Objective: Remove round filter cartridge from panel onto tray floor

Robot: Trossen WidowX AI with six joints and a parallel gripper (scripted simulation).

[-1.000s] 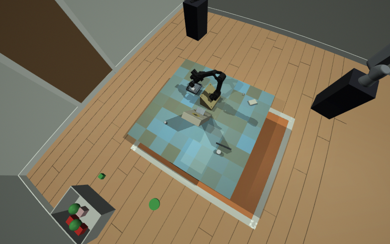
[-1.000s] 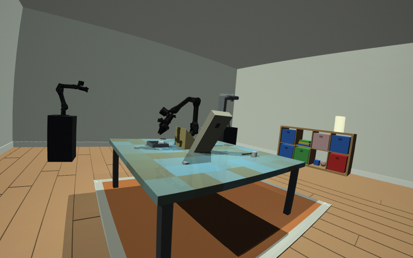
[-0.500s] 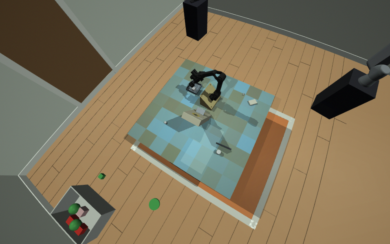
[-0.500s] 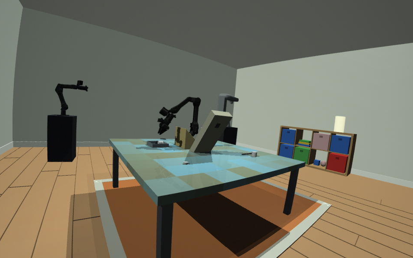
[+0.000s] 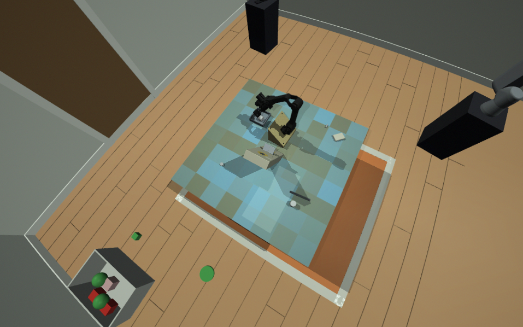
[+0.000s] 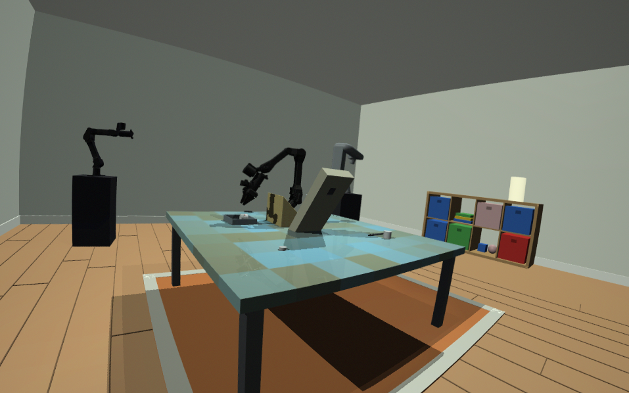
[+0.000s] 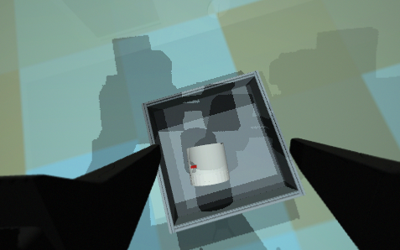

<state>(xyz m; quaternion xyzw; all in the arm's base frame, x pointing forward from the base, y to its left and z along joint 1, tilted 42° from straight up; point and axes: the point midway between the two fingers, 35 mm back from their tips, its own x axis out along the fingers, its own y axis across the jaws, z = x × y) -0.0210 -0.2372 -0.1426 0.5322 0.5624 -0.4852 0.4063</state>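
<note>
The white round cartridge (image 5: 260,117) (image 6: 244,215) (image 7: 209,164), with a small red mark, lies on its side on the floor of the grey tray (image 5: 257,122) (image 6: 240,222) (image 7: 237,212). It lies clear of the tray walls in the wrist view. My gripper (image 5: 257,115) (image 6: 244,202) (image 7: 224,148) is wide open and empty, above the tray, with its fingertips apart from the cartridge. The olive-yellow panel block (image 5: 275,134) (image 6: 284,210) stands beside the arm's base. Its opening and the cartridge's slots cannot be made out.
A tilted beige box (image 5: 257,159) (image 6: 317,205) stands near the panel. A small white disc (image 5: 221,164) (image 6: 282,248), a white cylinder (image 5: 293,203) (image 6: 387,234), a dark rod (image 5: 299,196) and a pale block (image 5: 338,136) lie farther from the tray.
</note>
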